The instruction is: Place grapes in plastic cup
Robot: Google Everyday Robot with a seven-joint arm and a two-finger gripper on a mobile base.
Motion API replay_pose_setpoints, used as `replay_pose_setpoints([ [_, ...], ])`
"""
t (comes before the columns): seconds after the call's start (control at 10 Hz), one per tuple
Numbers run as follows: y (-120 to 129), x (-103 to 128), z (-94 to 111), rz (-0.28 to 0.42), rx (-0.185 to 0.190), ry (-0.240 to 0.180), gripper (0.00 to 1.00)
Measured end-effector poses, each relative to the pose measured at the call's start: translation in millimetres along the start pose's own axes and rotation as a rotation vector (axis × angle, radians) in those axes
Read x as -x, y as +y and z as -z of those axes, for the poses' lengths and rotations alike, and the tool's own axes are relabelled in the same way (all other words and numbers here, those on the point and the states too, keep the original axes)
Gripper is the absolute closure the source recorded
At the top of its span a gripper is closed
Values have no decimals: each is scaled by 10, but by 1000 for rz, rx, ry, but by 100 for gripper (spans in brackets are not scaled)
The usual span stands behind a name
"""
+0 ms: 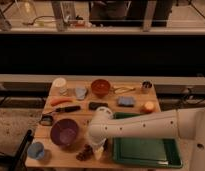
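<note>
Grapes [86,152], a small dark reddish-purple bunch, lie on the near edge of the wooden table [71,161] in the single camera view, touching or just beside the gripper [98,151], on its left. The white arm reaches in from the right and bends down, so the gripper points at the tabletop next to the bunch; whether it is released or clenched on anything, I cannot tell.

Further left of the gripper sits the round purple bowl [64,132], and beyond that, near the table corner, a light blue plastic cup [36,150]. A white cup [59,83] stands far behind. To the gripper's right lies the green rectangular tray [146,150].

Judging by this, the grasp on the bunch is in hand. Next would come a secure pinch, a lift clear of the bowl, then a carry to the cup, probably the blue one.
</note>
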Motion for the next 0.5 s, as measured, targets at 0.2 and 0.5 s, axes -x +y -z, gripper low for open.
replay_pose_setpoints([
  [0.2,-13,-23,49,-1,-10,11,63],
  [0.5,-30,-81,69,-3,-19,24,94],
])
